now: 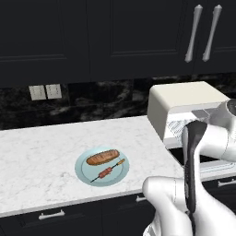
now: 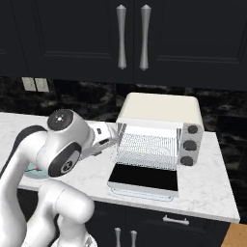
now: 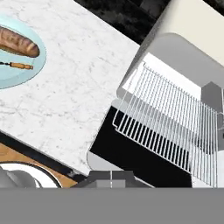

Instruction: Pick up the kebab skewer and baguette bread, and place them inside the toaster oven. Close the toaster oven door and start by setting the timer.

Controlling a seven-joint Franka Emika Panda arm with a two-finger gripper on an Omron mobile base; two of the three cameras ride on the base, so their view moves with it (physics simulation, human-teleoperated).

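Marble counter (image 1: pixel 41 147), dark cabinets (image 1: pixel 69 32) above; claw (image 3: pixel 111 176) closed, empty, beside open toaster oven (image 2: pixel 161 116).

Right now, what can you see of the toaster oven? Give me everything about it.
The toaster oven is a cream-white box with a rounded top, standing on the white marble counter against the dark backsplash. Its dark glass door is folded down flat toward the counter's front edge. A wire rack sits inside with nothing on it. Three grey knobs run down its right side. Nothing is touching the oven.
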